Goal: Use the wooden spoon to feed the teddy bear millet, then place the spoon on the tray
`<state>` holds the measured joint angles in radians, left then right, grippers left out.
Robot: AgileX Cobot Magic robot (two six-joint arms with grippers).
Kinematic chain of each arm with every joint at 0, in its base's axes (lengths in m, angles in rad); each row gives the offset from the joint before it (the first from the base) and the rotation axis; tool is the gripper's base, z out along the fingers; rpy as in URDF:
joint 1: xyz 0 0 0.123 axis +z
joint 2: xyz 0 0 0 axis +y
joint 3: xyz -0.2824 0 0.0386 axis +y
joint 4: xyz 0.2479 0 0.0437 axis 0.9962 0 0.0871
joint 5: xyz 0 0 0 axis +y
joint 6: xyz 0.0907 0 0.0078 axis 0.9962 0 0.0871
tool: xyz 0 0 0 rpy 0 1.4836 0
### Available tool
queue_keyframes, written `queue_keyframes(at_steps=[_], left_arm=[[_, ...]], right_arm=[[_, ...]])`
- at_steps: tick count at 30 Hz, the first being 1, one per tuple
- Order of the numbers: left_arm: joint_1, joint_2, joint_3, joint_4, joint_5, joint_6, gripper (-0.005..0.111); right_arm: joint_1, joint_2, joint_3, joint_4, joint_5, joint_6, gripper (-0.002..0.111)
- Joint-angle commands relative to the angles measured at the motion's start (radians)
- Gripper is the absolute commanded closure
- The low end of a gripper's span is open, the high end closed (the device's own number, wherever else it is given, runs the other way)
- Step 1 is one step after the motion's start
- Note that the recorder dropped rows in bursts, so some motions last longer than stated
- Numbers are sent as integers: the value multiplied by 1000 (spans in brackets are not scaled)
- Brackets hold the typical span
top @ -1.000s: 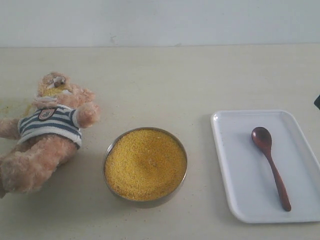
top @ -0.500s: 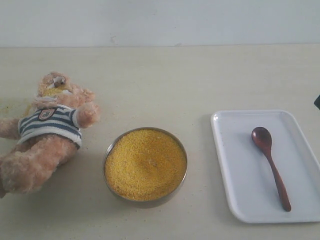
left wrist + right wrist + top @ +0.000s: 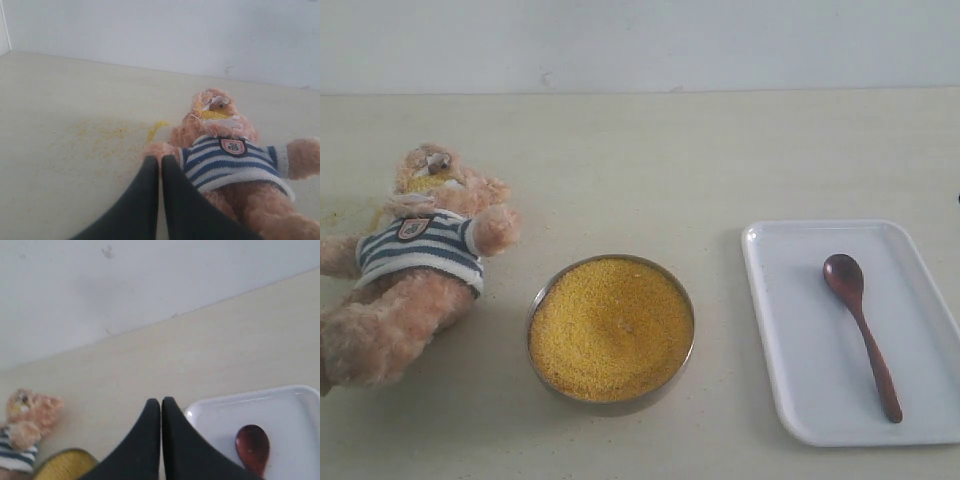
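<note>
The teddy bear (image 3: 415,265) lies on its back at the left of the table, with yellow millet grains on its muzzle (image 3: 214,114). A round metal bowl (image 3: 610,330) heaped with millet (image 3: 610,325) stands in the middle. The wooden spoon (image 3: 861,330) lies on the white tray (image 3: 790,330) at the right, bowl end toward the far side. My left gripper (image 3: 160,160) is shut and empty, its tips high above the table. My right gripper (image 3: 161,402) is shut and empty, also high above the table. Neither gripper shows in the exterior view.
Spilled millet grains (image 3: 100,142) are scattered on the table beside the bear's head. A white wall (image 3: 640,45) runs along the far edge of the table.
A dark bit of the right arm at the right edge of the exterior view has drawn almost out of sight. Bear, bowl, tray and spoon have not moved.
</note>
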<state>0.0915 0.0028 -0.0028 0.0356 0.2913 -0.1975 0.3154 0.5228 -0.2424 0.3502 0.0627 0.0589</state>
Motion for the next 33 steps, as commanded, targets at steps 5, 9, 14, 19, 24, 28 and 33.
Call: queue_keyframes(at_steps=[5, 9, 14, 19, 24, 28, 33], left_arm=[[-7, -3, 3, 5, 3, -4, 103], [-7, -3, 3, 5, 3, -4, 103], [-7, -3, 3, 5, 3, -4, 103], [-7, -3, 3, 5, 3, -4, 103], [-6, -3, 3, 5, 5, -4, 103], [-6, -3, 3, 5, 2, -4, 103], [-6, -3, 3, 5, 2, -4, 103]], right_arm=[[-84, -75, 2, -31, 137, -401, 108], [-97, -169, 36, -27, 126, -453, 108], [-97, -320, 160, 14, 76, -448, 108], [-97, -471, 242, 24, 94, -442, 108], [-97, -523, 242, 1, 259, -443, 108], [-97, -523, 242, -16, 322, -436, 108], [-139, -523, 242, -85, 317, -319, 108]])
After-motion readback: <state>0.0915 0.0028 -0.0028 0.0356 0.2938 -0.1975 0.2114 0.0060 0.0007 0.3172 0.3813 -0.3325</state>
